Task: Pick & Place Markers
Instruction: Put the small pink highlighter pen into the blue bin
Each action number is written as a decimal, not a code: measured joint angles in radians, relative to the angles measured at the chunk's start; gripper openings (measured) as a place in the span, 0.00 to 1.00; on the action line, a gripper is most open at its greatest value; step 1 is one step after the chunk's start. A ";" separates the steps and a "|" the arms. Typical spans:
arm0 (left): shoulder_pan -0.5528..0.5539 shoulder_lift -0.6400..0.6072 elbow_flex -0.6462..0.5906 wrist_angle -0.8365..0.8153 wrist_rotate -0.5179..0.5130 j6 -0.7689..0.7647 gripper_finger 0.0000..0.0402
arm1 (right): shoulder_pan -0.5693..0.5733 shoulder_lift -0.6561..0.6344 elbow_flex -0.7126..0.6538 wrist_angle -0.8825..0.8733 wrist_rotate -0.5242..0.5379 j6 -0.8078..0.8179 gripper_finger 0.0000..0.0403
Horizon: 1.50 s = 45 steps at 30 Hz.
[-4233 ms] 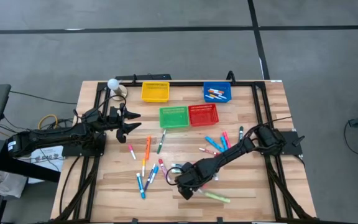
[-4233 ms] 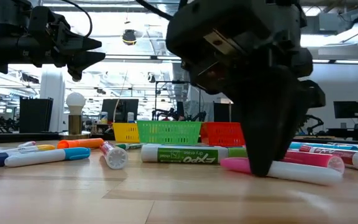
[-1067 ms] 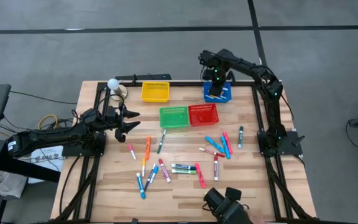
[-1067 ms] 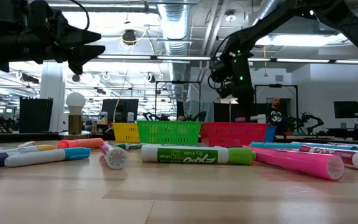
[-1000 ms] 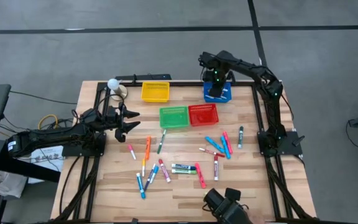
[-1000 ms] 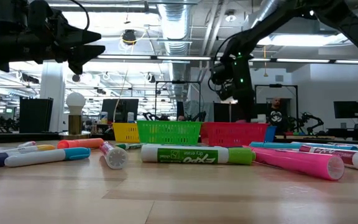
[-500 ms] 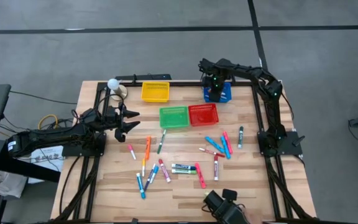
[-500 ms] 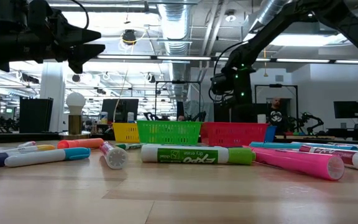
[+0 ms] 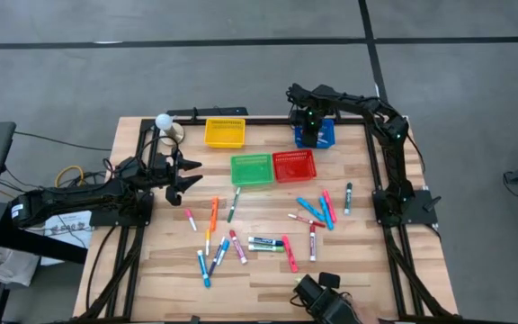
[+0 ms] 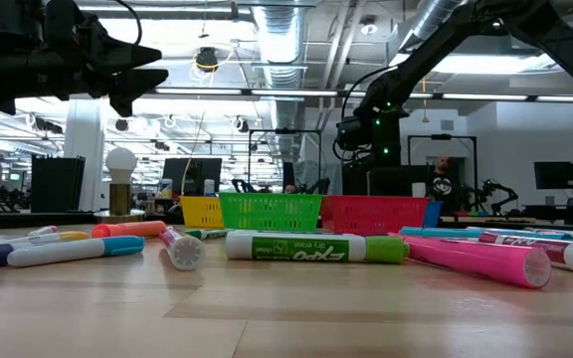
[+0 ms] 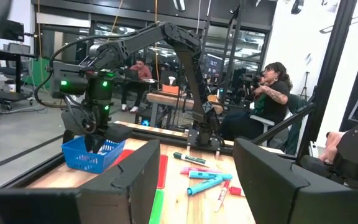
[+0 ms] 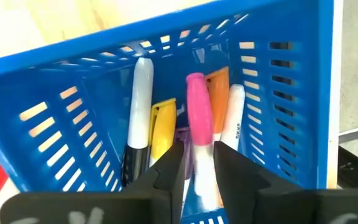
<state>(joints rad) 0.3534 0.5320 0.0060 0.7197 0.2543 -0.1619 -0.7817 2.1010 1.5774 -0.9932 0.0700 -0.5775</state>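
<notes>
The right gripper [image 9: 307,129] hangs low over the blue basket [image 9: 325,138] at the upper right of the table in the high view. The right wrist view looks straight down into that basket [image 12: 291,93]: the two dark fingers [image 12: 168,177] stand a narrow way apart with a pink marker [image 12: 197,134] between them, its pink cap pointing away from the wrist and its white barrel running back into the gap. The fingers sit close on both sides of the barrel, so the jaws look closed on it, though whether they press or only frame it cannot be told. The pink cap lies among the markers already in the basket: a white-barrelled one, a yellow one and an orange one side by side on the mesh floor.

The left gripper [image 9: 184,171] hovers at the left of the table, level with the green basket [image 9: 251,168], its jaws spread wide apart and holding nothing; in the left wrist view the two fingers [image 11: 138,171] frame a broad empty gap.

The loose markers [image 9: 241,243] lie scattered across the lower middle of the wooden table [image 9: 151,270], with another cluster [image 9: 317,211] below the red basket [image 9: 294,165]. In the low view a green-and-white marker [image 10: 306,247] lies across the centre foreground, with a pink one [image 10: 485,261] to its right. The yellow basket [image 9: 225,133] stands at the upper middle
</notes>
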 joint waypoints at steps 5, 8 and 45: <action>0.000 0.000 0.000 0.001 0.000 0.000 0.51 | 0.014 0.001 0.036 -0.027 0.008 0.004 0.20; 0.000 0.000 0.000 0.003 0.000 0.000 0.51 | 0.023 0.002 0.086 -0.077 0.015 0.035 0.19; -0.076 0.001 0.195 -0.263 0.170 -0.220 0.51 | 0.381 -0.765 0.045 -0.114 -0.134 0.654 0.18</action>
<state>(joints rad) 0.2770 0.5327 0.2013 0.4571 0.4240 -0.3815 -0.4008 1.3359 1.6220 -1.1070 -0.0637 0.0760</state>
